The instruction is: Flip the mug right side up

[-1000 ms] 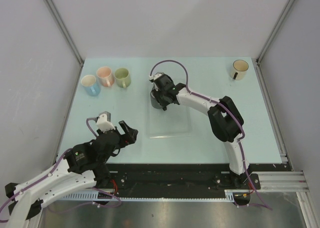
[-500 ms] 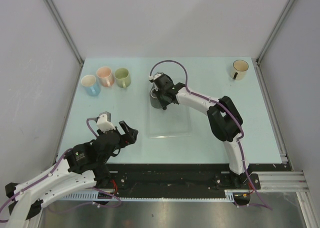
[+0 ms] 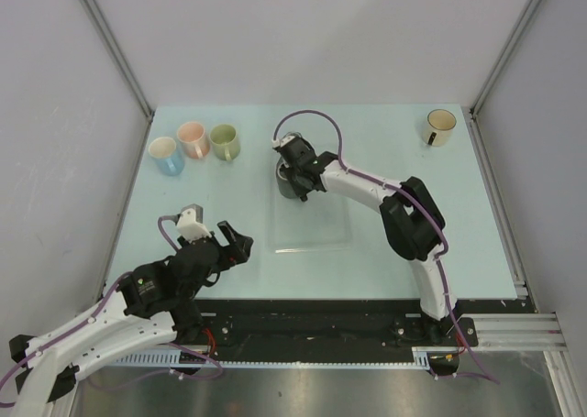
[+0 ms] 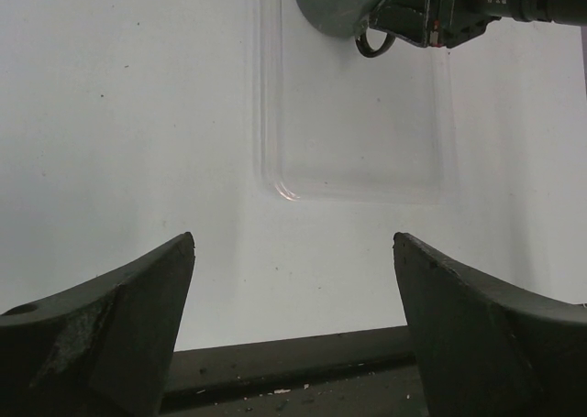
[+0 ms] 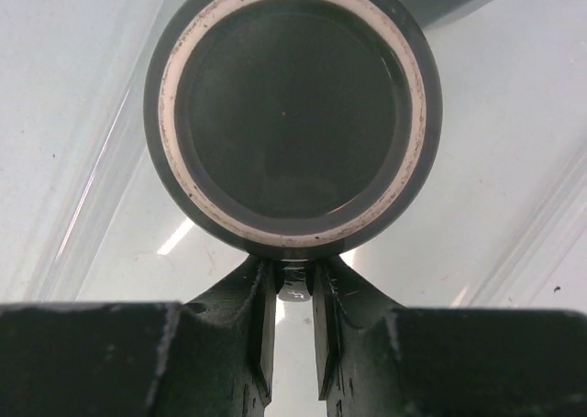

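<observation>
A dark grey mug [image 3: 288,182] is over the far left corner of a clear plastic tray [image 3: 312,246]. In the right wrist view its round end with a white ring [image 5: 293,115] faces the camera. My right gripper [image 5: 293,275] is shut on the mug's handle [image 5: 296,287], which sits between the fingers. In the top view the right gripper [image 3: 298,168] is right at the mug. My left gripper [image 3: 236,242] is open and empty near the table's front left, well short of the tray. The left wrist view shows the mug [image 4: 335,5] at the tray's far end [image 4: 275,190].
A blue mug [image 3: 167,154], a pink mug [image 3: 192,138] and a green mug [image 3: 225,142] stand upright in a row at the back left. A cream mug [image 3: 440,126] stands at the back right corner. Grey walls close in the table.
My right gripper has shifted slightly with the mug in its hold. The left arm has not moved.
</observation>
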Tool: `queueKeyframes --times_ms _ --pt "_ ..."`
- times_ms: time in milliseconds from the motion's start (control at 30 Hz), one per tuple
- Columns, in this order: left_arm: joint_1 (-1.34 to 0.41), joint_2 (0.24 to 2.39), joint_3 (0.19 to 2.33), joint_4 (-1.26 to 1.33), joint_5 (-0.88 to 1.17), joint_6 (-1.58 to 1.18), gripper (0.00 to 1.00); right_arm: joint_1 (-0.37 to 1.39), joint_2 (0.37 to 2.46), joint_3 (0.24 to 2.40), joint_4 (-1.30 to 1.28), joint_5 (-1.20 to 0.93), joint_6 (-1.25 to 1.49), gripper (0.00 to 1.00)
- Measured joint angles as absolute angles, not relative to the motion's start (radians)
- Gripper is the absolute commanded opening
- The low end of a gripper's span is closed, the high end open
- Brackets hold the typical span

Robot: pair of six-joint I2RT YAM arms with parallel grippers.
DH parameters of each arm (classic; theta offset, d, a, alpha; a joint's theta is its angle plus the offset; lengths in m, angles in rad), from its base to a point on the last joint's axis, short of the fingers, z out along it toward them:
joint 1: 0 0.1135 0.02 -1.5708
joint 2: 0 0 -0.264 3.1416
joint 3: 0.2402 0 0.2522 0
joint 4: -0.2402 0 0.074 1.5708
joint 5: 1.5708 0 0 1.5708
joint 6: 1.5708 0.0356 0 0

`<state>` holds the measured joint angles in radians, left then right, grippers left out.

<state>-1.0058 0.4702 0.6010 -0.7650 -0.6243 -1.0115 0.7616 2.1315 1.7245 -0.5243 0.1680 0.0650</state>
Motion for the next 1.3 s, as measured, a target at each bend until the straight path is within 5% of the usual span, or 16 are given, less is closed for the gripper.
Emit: queueKeyframes --times_ms 433,633,1000,1300 --pt "-1.006 0.529 0.594 -0.648 -0.608 -0.978 0.96 0.748 1.769 1.543 -0.57 0.178 0.141 0.0" --pt "-1.006 0.553 0.519 -0.408 -0.503 -0.935 0.98 0.633 1.562 1.33 -0.435 -0.057 0.289 0.0" --pt "-0.994 0.577 0.322 0.296 -0.253 -0.889 1.0 0.466 1.291 0.849 0.161 -0.564 0.757 0.0" --pt "-0.963 0.821 0.27 0.758 -0.076 -0.926 0.97 0.471 1.227 0.658 0.766 -0.692 1.157 0.0"
